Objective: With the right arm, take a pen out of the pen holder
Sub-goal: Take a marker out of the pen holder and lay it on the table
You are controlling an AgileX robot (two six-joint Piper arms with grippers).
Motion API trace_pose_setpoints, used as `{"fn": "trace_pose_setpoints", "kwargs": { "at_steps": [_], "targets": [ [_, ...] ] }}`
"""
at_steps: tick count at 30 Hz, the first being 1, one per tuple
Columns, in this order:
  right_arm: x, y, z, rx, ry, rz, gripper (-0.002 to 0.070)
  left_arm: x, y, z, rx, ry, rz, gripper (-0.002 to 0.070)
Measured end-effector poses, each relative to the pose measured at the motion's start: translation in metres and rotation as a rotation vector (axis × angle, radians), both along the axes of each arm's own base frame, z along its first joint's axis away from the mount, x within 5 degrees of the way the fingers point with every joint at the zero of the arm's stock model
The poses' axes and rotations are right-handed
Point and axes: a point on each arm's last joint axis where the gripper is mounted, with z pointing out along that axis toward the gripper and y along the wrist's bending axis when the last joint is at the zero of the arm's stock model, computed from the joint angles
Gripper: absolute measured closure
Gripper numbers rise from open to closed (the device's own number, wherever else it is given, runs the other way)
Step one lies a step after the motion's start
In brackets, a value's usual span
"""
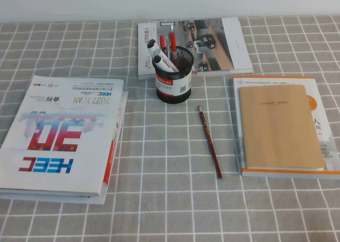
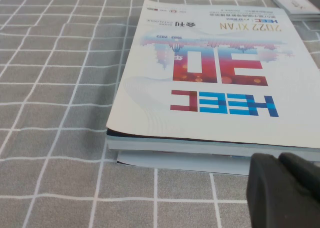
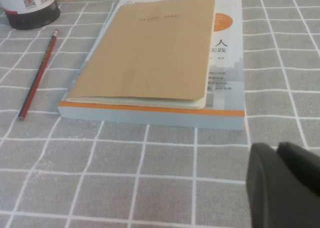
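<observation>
Lettering on the top magazine [image 1: 64, 130] of the left stack reads "HEEC" and "2022 XI'AN", upside down from the robot's side. The black mesh pen holder [image 1: 172, 77] carries a white label with a QR code, its text too small to read. It stands mid-table just in front of another magazine [image 1: 212, 40], with two red pens [image 1: 171, 42] and two white markers [image 1: 155, 49] upright inside.

A red pencil [image 1: 210, 141] lies on the checked cloth [image 1: 159, 199] between the holder and a tan notebook [image 1: 279, 127]. The notebook rests on an orange-edged book [image 1: 324, 141] marked "人".

Neither arm shows from above. The right gripper [image 3: 278, 153] hangs by that book's near edge, pressed together and empty. The left gripper [image 2: 279, 164], by the stack's near edge, appears closed too, touching nothing.
</observation>
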Motion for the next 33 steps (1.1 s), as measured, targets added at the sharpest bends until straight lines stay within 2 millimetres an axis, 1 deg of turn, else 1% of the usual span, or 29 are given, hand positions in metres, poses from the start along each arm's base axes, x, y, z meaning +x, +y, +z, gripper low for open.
{"fn": "trace_pose_setpoints", "kwargs": {
  "at_steps": [25,33],
  "targets": [
    [0.000,0.001,0.001,0.021,-0.010,0.000,0.0689,0.000,0.000,0.000,0.000,0.000,0.000,0.0680],
    [0.003,0.003,0.012,0.165,-0.108,-0.012,0.0689,0.000,0.000,0.000,0.000,0.000,0.000,0.0680]
  ]
}}
